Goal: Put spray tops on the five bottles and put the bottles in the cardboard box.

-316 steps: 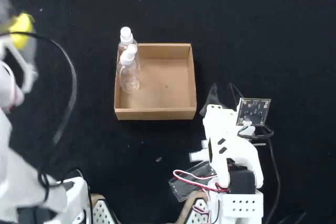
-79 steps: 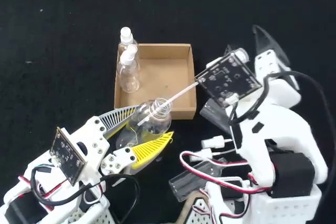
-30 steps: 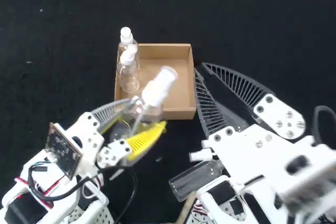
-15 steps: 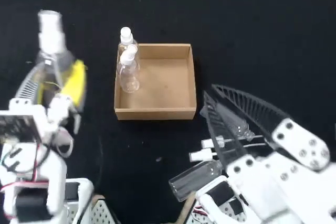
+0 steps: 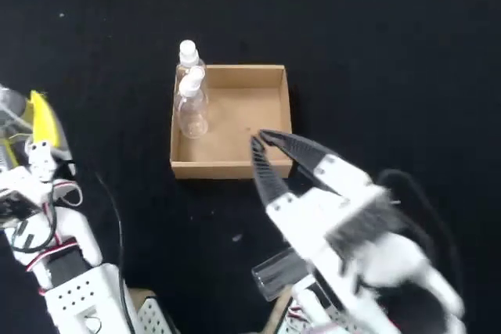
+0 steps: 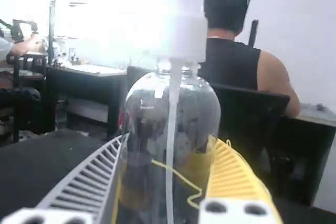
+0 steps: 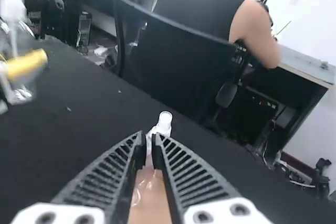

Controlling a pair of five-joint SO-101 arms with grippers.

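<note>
Though clear, the bottle (image 6: pixel 152 124) wears a white top (image 6: pixel 181 24).

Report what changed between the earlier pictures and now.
The left pincer swung the bottle, spray top now fitted, from the cardboard box's front to the far left. The right pincer let go of that top and came over the box's front right corner. Box and two other bottles stayed put.

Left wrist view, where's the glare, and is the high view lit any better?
Left wrist view: bright light behind washes out the spray top on the bottle between the fingers. High view: even light, no glare; the cardboard box stands out plainly on the black table.
</note>
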